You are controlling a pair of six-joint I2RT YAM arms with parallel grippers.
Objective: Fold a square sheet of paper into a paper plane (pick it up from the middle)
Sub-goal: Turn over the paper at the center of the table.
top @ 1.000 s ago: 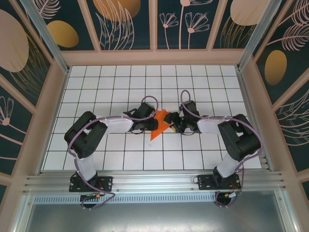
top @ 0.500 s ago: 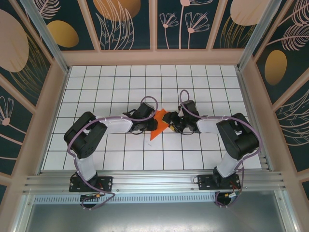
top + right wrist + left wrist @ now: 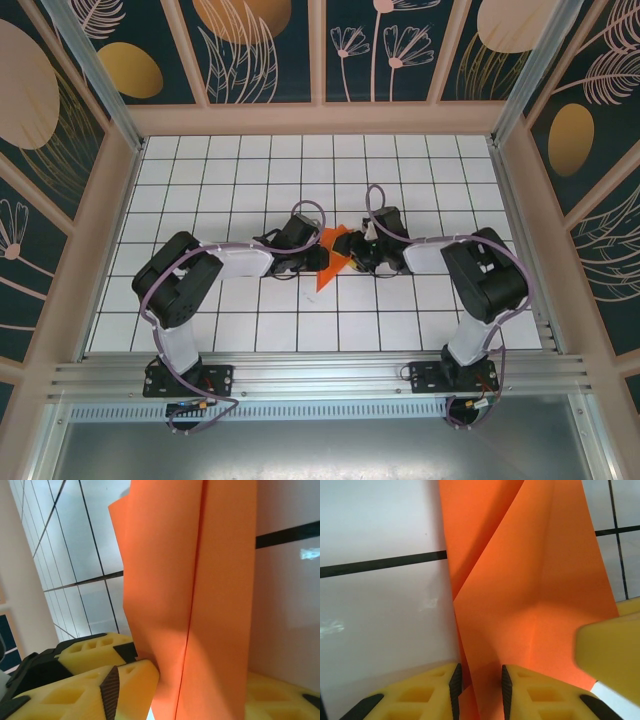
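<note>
- Standing at the middle of the white grid table, the orange paper is creased narrow, with its lower tip pointing to the near edge.
- Free tiles lie on every side of it, and the wooden frame is well apart from both arms.
- The left gripper meets the paper from the left and the right gripper from the right. They are close to each other, so little room is left between them.
- In the left wrist view the paper shows a diagonal fold edge and a straight right edge. It passes through the narrow gap of the left gripper, and a yellow finger of the other arm is just beside it.
- In the right wrist view the paper rises with a long crease between the wide jaws of the right gripper.
- For both grippers one cannot tell if the jaws really press the paper.
- Compared with one second ago, the paper looks narrower from above, the two grippers are nearer together, and the right arm's elbow has moved inward. The lower tip stays at about the same place.
</note>
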